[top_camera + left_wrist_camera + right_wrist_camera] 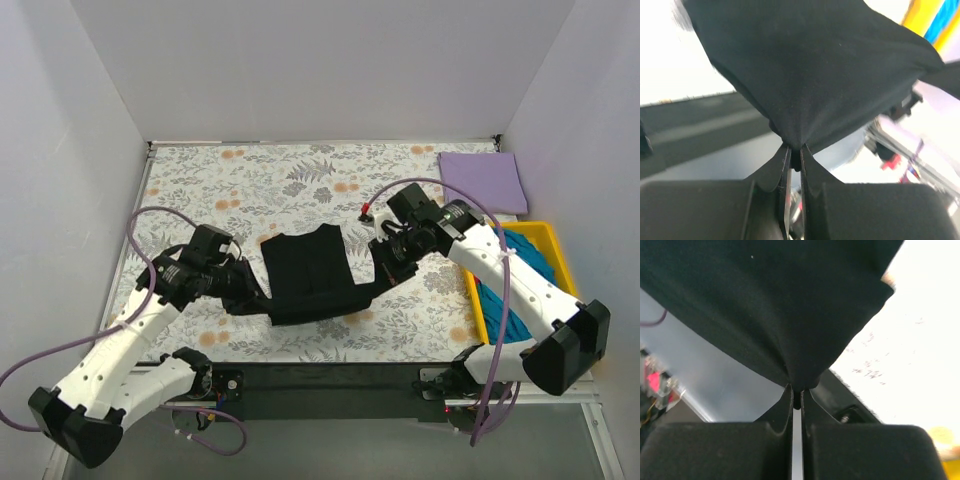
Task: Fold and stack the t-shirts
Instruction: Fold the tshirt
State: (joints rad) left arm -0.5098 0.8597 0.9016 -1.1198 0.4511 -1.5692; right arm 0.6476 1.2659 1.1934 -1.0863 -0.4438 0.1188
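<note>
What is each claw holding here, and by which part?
Both hold the black t-shirt: the left claw pinches its near-left corner, the right claw its near-right corner.

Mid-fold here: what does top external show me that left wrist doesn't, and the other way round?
Only top external: the lavender t-shirt folded at the far right corner, and the right end effector at the black t-shirt's opposite corner. Only left wrist: the left end effector's fingers pinched shut on a bunched fold of cloth. Both: the black t-shirt, the left end effector, and the yellow tray with teal t-shirts, just a blurred sliver in the wrist view.
</note>
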